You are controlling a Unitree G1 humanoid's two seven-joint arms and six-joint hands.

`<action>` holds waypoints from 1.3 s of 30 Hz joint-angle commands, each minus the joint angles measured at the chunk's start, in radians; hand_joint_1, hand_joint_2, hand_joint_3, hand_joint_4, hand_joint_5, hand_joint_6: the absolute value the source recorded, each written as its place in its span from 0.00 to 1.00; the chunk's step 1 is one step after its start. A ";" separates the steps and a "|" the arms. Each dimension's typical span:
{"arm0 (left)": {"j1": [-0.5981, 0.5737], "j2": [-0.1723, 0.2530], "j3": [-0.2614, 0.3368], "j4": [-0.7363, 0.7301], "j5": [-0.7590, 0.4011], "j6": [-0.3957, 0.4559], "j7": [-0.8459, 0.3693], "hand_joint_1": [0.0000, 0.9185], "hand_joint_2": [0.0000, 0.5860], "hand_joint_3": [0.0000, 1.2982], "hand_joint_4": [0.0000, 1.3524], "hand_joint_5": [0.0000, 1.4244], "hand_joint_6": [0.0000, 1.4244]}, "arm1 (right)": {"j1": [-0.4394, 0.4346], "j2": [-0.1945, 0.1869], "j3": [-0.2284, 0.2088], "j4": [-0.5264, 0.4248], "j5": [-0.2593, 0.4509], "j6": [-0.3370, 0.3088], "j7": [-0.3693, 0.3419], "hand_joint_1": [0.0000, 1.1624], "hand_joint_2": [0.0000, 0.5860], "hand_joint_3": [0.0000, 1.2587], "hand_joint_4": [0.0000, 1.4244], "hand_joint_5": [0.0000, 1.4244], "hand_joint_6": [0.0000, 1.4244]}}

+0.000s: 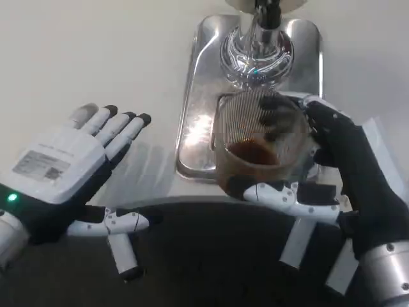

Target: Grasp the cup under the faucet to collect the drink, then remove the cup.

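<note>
We see the left hand [61, 169] lying released over the white desk [77, 57], fingers spread and holding nothing, a green light glowing on its near edge. To its right sits the metal drip tray [192, 121], well apart from those fingertips. Further right, the right hand [319, 173] is grasping the clear cup [255, 144] — fingers wrapped round its far side, thumb across the near wall. The cup holds a little brown drink and is held up in the air on the near side of the faucet [259, 51], over the tray's grille.
</note>
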State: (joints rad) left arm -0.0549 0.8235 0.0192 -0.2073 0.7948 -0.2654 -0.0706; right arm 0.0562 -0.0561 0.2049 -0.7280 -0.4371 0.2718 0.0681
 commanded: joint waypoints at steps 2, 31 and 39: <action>0.057 0.013 0.040 -0.086 -0.010 -0.007 -0.042 0.00 0.20 0.00 0.00 0.00 0.00 | 0.049 -0.035 -0.021 -0.128 0.057 0.018 0.072 1.00 0.57 0.58 0.51 0.56 0.76; 0.177 -0.066 0.055 -0.232 -0.051 -0.036 -0.114 0.00 0.19 0.00 0.00 0.00 0.00 | 0.161 -0.104 -0.037 -0.299 0.137 0.076 0.177 1.00 0.58 0.58 0.52 0.57 0.77; 0.173 -0.065 0.061 -0.220 -0.058 -0.053 -0.107 0.00 0.19 0.00 0.00 0.00 0.00 | 0.171 -0.114 -0.035 -0.311 0.142 0.082 0.179 1.00 0.57 0.58 0.53 0.57 0.77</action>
State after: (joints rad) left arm 0.1096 0.7646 0.0730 -0.4361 0.7486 -0.3074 -0.1710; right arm 0.2199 -0.1697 0.1665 -1.0013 -0.3157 0.3586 0.2456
